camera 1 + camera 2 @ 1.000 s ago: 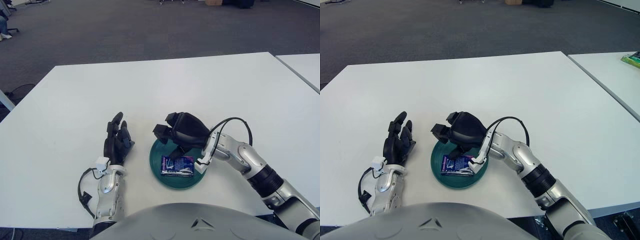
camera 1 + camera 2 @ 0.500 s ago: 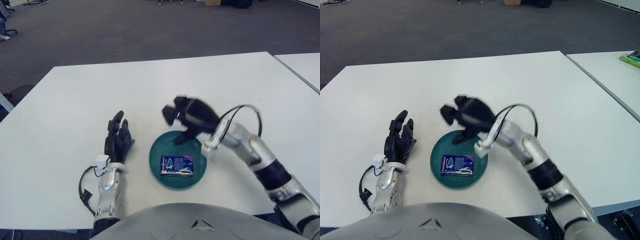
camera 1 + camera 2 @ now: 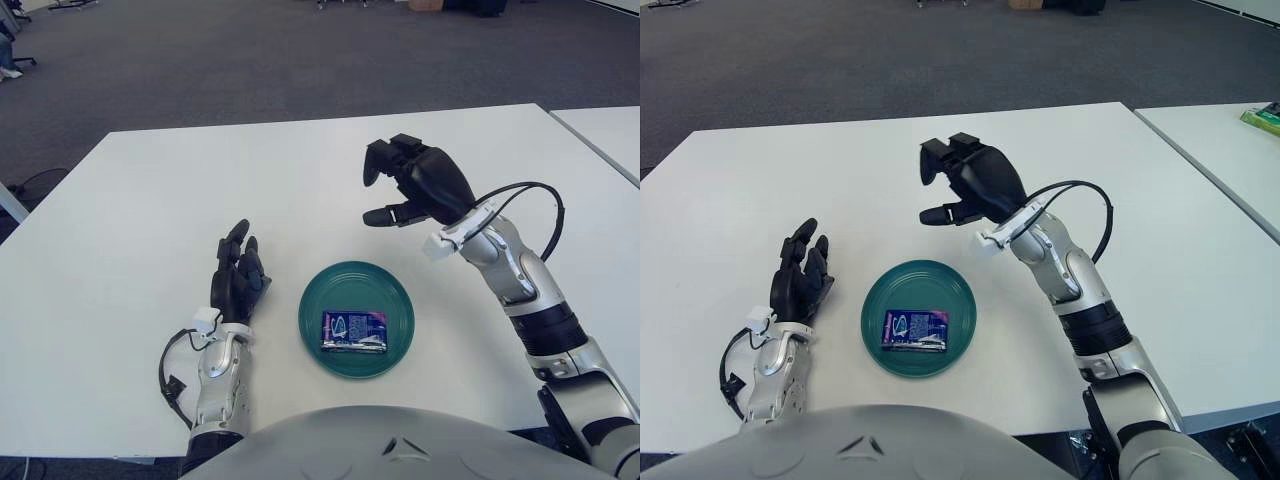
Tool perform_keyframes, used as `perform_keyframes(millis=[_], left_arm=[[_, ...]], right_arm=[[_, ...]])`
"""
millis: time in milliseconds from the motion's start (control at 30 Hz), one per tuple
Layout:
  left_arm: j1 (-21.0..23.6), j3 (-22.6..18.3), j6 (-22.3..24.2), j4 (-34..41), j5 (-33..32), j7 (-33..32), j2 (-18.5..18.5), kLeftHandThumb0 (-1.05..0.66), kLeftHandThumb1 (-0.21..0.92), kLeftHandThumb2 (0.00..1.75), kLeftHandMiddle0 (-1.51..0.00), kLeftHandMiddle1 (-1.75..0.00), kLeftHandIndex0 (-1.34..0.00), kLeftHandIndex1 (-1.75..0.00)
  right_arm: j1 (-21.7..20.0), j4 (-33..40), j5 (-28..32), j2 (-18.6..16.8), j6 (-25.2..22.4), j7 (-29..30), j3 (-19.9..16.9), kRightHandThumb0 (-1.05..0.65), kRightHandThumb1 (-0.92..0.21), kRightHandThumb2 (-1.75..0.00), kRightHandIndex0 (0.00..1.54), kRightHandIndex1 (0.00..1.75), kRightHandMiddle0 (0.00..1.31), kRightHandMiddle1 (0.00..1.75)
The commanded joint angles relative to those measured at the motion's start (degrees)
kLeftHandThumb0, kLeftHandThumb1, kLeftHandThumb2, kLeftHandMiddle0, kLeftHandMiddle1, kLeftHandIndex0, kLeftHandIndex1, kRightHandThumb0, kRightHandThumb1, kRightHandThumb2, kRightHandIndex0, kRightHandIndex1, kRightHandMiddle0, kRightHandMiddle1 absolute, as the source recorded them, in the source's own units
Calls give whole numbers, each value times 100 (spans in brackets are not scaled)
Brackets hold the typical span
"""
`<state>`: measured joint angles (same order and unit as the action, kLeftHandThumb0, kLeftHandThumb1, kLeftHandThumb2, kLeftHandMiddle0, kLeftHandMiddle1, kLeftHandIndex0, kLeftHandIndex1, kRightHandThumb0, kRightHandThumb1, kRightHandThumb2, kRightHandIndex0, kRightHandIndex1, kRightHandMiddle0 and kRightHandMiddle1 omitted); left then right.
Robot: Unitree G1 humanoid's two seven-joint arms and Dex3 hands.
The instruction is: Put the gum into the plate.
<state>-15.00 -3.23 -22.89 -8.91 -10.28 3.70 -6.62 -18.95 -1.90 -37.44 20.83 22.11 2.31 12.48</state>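
Your right hand (image 3: 405, 185) has lifted clear since a second ago. Then it hung low over the plate's far right rim, just above the gum. Half a second back it was rising past the far edge. Now it is raised above the tabletop (image 3: 150, 200), beyond the plate and to its right, well apart from both.

Right hand state: released, holding nothing. Fingers (image 3: 380, 160) loosely curved, thumb pointing left, palm turned toward the plate side.

Your left hand (image 3: 236, 282) has barely shifted across the three moments. It shows just left of the plate, fingers extended and pointing away from the robot, holding nothing. You cannot tell from these views whether it touches the tabletop.

Plate (image 3: 320, 300): dark green, round, shallow, sitting flat on the white tabletop near the robot's edge. Same spot as before.

Contents: one gum (image 3: 354, 331) pack, blue-purple wrapper with a pale oval marking, lying flat in the plate's well, slightly toward the near side. Long edge runs left to right. Unchanged in position since the earlier frames. Nothing else in the plate.

Cable loops from your right wrist, arcing above the forearm.
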Motion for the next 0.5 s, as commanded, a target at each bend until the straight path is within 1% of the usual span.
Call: perform_keyframes(millis=[0, 33, 67, 100, 133, 167, 200, 233, 267, 300, 333, 433, 467], left_arm=[[-72, -8, 84, -236, 118, -107, -47, -68, 92, 86, -28, 0, 0, -72], [-74, -13, 59, -257, 129, -112, -45, -68, 92, 86, -27, 0, 0, -72], [-60, -25, 23, -317, 143, -111, -31, -68, 92, 86, -27, 0, 0, -72], [-51, -36, -6, -364, 147, -105, -17, -69, 92, 86, -26, 0, 0, -71], [-39, -45, -27, -407, 150, -98, -4, -69, 92, 86, -25, 0, 0, -70], [-37, -53, -48, -437, 146, -88, 7, -69, 92, 86, -24, 0, 0, -69], [-30, -58, -59, -468, 142, -76, 18, -69, 92, 86, -24, 0, 0, -69], [-23, -62, -68, -504, 140, -57, 32, -69, 92, 86, -23, 0, 0, -68], [-18, -66, -77, -531, 138, -45, 41, -69, 92, 86, -22, 0, 0, -66], [-20, -70, -89, -549, 134, -32, 49, -69, 92, 86, -22, 0, 0, -64], [-17, -71, -102, -574, 139, -25, 58, -68, 92, 86, -22, 0, 0, -64], [-15, -74, -150, -635, 153, -7, 86, -69, 92, 85, -20, 0, 0, -61], [-9, -69, -180, -661, 185, -13, 95, -69, 92, 85, -20, 0, 0, -60]], right_arm=[[-158, -326, 618, -256, -226, -120, -189, -69, -92, -65, 48, 91, 13, 129], [-170, -418, 821, -318, -274, -194, -224, -72, -92, -66, 45, 84, 10, 122], [-105, -587, 1274, -386, -350, -418, -323, -77, -92, -67, 42, 70, 7, 112], [-50, -692, 1570, -425, -395, -570, -385, -82, -92, -68, 36, 56, 4, 96], [19, -809, 1824, -442, -408, -702, -439, -84, -92, -68, 34, 48, 3, 91], [67, -878, 1980, -453, -412, -783, -467, -88, -92, -69, 31, 37, 2, 80], [166, -1033, 2139, -461, -327, -842, -497, -90, -92, -70, 29, 29, 1, 73], [286, -1255, 2293, -503, -167, -874, -512, -92, -92, -70, 27, 25, 1, 68], [362, -1412, 2399, -531, -46, -897, -519, -95, -92, -72, 22, 19, 1, 54], [410, -1512, 2466, -551, 43, -911, -520, -97, -92, -73, 19, 14, 0, 45], [439, -1718, 2514, -594, 216, -894, -506, -98, -92, -74, 18, 13, 0, 42], [478, -2261, 2592, -704, 663, -833, -478, -103, -92, -78, 10, 5, 0, 18], [479, -2474, 2624, -758, 811, -815, -480, -103, -92, -79, 9, 4, 0, 15]])
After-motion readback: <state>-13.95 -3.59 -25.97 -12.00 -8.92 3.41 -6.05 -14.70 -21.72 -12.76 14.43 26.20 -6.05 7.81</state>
